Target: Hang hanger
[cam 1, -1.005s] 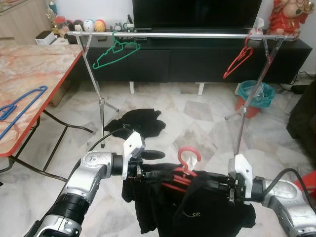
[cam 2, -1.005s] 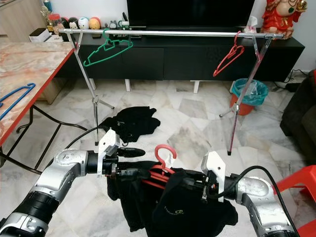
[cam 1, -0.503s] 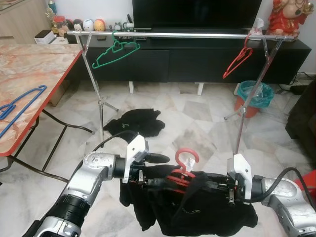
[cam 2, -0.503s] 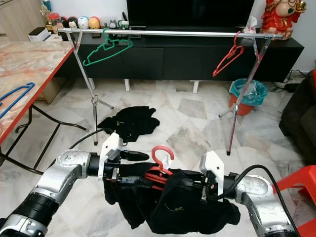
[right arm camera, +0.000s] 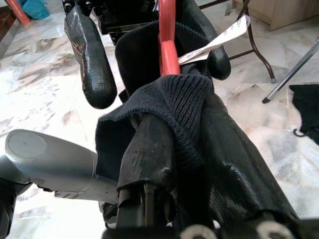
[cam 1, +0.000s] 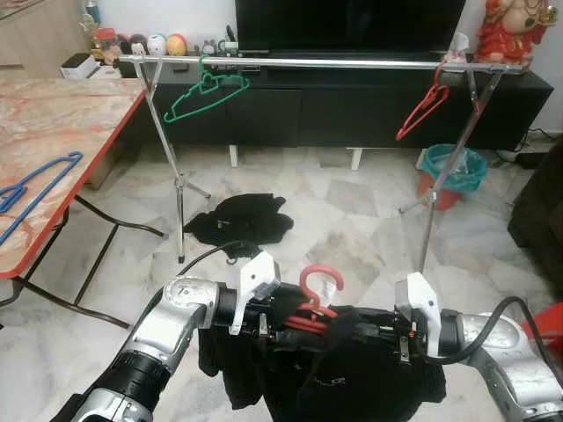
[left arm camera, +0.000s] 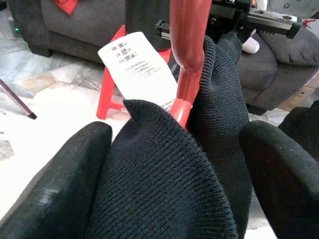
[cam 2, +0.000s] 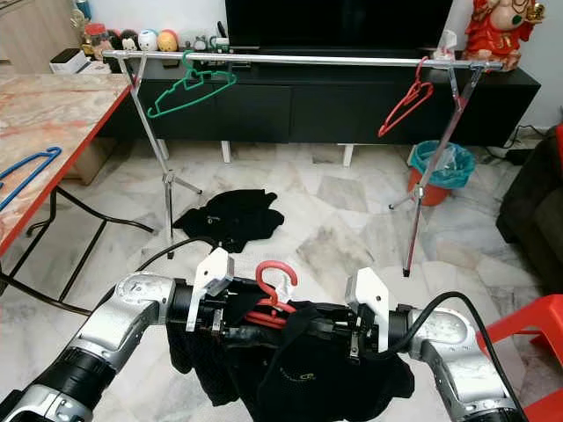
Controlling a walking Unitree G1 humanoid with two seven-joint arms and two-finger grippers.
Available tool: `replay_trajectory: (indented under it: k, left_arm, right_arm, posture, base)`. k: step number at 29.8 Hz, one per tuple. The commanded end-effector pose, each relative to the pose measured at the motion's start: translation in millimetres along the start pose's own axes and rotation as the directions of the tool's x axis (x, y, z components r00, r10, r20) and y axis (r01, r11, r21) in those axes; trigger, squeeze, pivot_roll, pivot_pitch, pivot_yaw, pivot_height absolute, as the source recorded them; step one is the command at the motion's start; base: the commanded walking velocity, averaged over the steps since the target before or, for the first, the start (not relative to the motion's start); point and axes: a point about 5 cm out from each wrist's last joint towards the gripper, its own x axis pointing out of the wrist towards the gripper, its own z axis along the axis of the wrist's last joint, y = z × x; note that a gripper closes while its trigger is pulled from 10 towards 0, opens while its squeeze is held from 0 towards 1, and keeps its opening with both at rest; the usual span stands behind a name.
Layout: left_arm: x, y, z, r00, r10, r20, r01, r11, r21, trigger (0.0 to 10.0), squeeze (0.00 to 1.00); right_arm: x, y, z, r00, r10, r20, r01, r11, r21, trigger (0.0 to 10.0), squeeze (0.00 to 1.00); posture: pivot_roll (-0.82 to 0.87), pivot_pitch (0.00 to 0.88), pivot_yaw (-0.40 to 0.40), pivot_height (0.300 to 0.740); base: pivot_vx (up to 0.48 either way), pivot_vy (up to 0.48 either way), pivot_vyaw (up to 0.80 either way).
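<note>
Left eye view: a blue hanger [cam 1: 35, 189] is seen lying on the marble table [cam 1: 62, 123] at far left. Next, a green hanger [cam 1: 204, 95] is hung on the clothes rail [cam 1: 299, 62], with a dark garment [cam 1: 242, 220] lying on the floor beneath. Low in the middle, the left gripper [cam 1: 280, 327] is spread wide around a black sweater [cam 1: 352, 378] draped on the red hanger [cam 1: 315, 299], whose hook stands upward. To its right, the right gripper [cam 1: 374, 332] is pinched closed on the sweater's knit. Another red hanger [cam 1: 422, 110] is hung at the rail's right end.
</note>
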Motion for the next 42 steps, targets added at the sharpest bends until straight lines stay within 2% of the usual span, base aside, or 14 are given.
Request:
replay_trajectory:
  k: [1, 2, 42]
  left_arm:
    - [2.1, -2.0, -3, 1.000, -0.013, -0.029, 0.013, 1.000, 0.006, 1.8, 0.00]
    - [1.1, -1.9, -4, 0.999, -0.014, -0.041, 0.014, 1.000, 0.004, 0.0, 0.00]
    - [-2.6, -12.6, -7, 0.986, -0.132, -0.106, 0.132, 0.991, -0.012, 0.0, 0.00]
  right_arm:
    - [4.9, -0.5, 17, 0.998, 0.022, 0.050, -0.019, 0.998, -0.056, 10.0, 0.00]
    - [5.0, -0.9, 17, 0.998, 0.020, 0.051, -0.017, 0.998, -0.057, 10.0, 0.00]
    - [4.6, -5.4, 22, 0.999, -0.002, 0.054, 0.006, 0.997, -0.079, 10.0, 0.00]
  posture:
    - [-0.07, 0.000, -0.021, 0.740]
    - [-0.07, 0.000, -0.019, 0.740]
    - [-0.07, 0.000, -0.013, 0.740]
  base:
    - [0.000, 0.000, 0.00]
    - [0.000, 0.000, 0.00]
    - [0.000, 0.000, 0.00]
